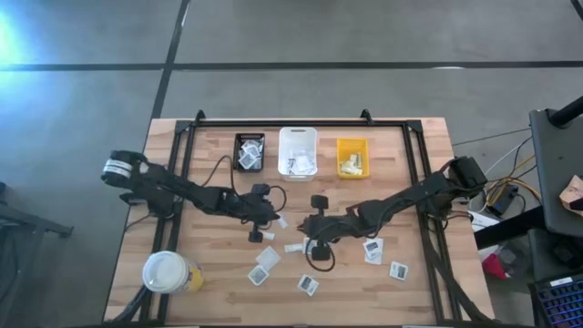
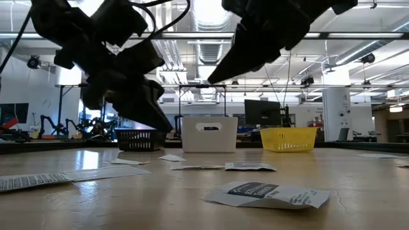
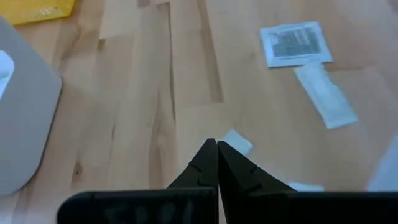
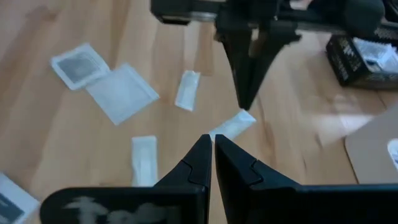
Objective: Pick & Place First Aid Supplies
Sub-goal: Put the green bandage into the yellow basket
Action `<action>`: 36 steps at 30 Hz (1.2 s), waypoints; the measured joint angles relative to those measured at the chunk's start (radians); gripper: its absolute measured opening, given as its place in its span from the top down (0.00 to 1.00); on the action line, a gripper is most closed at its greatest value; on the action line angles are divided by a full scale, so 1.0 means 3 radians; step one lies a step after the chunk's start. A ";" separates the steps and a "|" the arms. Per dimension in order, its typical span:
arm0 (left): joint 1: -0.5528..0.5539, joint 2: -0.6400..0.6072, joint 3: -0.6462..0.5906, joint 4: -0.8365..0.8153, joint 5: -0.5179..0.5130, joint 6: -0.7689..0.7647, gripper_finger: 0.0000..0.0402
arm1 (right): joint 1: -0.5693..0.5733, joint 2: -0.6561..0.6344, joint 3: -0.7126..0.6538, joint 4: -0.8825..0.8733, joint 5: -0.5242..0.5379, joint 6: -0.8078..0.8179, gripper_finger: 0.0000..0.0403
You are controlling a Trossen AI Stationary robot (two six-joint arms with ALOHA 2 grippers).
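Several flat paper packets lie scattered on the wooden table. One small white packet [image 1: 282, 221] lies flat between my two grippers, and it also shows in the left wrist view [image 3: 237, 142] and the right wrist view [image 4: 233, 125]. My left gripper [image 1: 275, 219] [image 3: 216, 143] is shut with nothing between its fingers and points slantwise down just short of that packet. In the low view its tips [image 2: 167, 126] stand above the tabletop. My right gripper [image 1: 306, 225] [image 4: 210, 138] is also shut and empty, facing the left one from the other side and held higher [image 2: 212, 80].
Three bins stand along the far side: black [image 1: 250, 151], white [image 1: 298, 151] and yellow [image 1: 352, 157]. A white-lidded cup [image 1: 167, 271] sits near the near-left corner. More packets lie toward the near edge [image 1: 267, 258] [image 1: 308, 285] and to the right [image 1: 373, 246] [image 1: 398, 270].
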 joint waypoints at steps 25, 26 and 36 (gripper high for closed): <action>0.0029 0.0425 -0.0003 0.0039 -0.0231 -0.0481 1.00 | -0.0224 0.0966 0.0304 0.0555 -0.0206 -0.0528 0.96; 0.0031 0.0444 -0.0002 0.0067 -0.0253 -0.0486 1.00 | -0.0225 0.0978 0.0331 0.0488 -0.0207 -0.0532 0.96; 0.0066 0.0522 0.0006 0.0083 -0.0425 -0.0721 1.00 | -0.0269 0.1005 0.0389 0.0297 -0.0194 -0.1035 0.96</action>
